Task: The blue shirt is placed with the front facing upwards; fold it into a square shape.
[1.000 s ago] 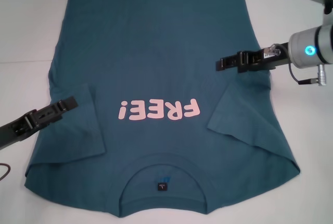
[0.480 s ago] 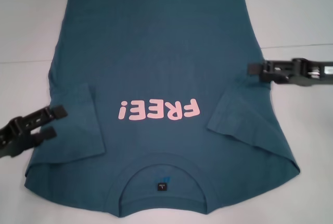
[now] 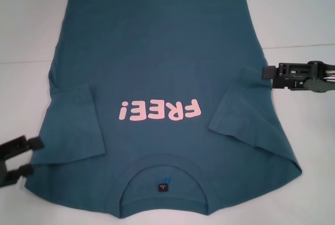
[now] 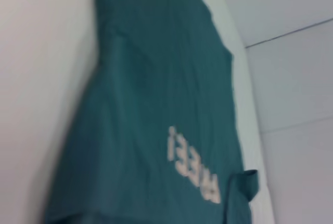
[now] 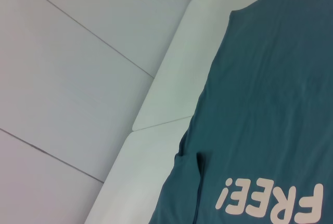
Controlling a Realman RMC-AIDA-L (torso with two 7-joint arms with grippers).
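Note:
The blue shirt [image 3: 157, 52] lies flat and front up on the white table, its pink "FREE!" print [image 3: 159, 111] reading upside down to me. Its round collar [image 3: 165, 175] with a small dark label points toward the near edge. Both short sleeves are folded inward onto the body, one on the left [image 3: 76, 125] and one on the right [image 3: 243, 110]. My left gripper [image 3: 30, 156] stands open and empty just off the shirt's near left edge. My right gripper [image 3: 268, 72] hovers at the shirt's right edge, holding nothing. Both wrist views show the shirt [image 4: 156, 104] [image 5: 270, 104] from a distance.
The white table [image 3: 303, 15] shows bare surface to the left and right of the shirt, with a thin seam line running across it. The shirt's hem reaches almost to the far edge of the view.
Both arms have drawn back outward off the shirt, the left toward the near left corner, the right toward the right. The sleeves stay folded in.

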